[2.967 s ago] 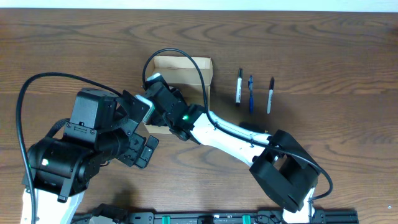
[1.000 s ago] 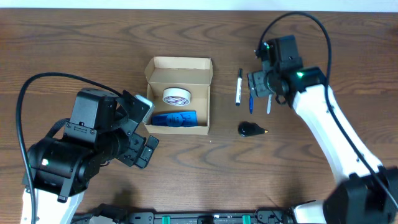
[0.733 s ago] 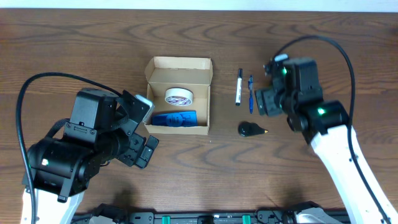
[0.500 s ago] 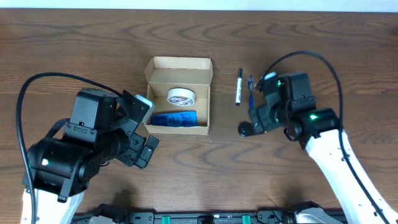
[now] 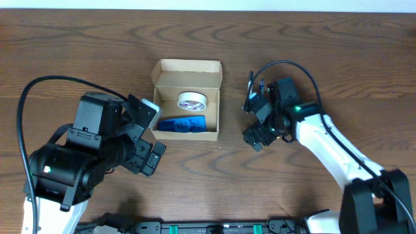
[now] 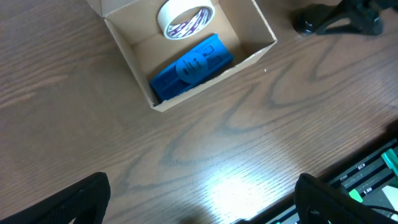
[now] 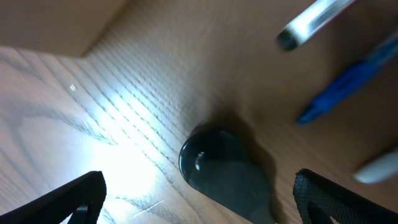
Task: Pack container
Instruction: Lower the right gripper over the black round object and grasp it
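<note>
At bench [image 5: 78, 39] left, noted left jaws spread wide, nothing between. Centre: found cardboard box [image 5: 188, 67] open, upright, with tape roll [image 5: 192, 100] and blue flat piece [image 5: 182, 123] lying inside. Right of box, logged right jaws spread above black rounded object [image 7: 217, 165], with marker [image 7: 311, 22] and blue pen [image 7: 351, 81] just beside.

Your right claw [image 7: 200, 200], fingertips [image 7: 74, 196] spread to both lower corners, hangs over a rounded black object [image 7: 217, 165] on the wood tabletop [image 7: 124, 81], with glare pooling just left of it. A blue pen [image 7: 348, 81] and a pale pen [image 7: 311, 22] lie blurred at upper right. The container [image 7: 50, 25] fills the upper left corner.
</note>
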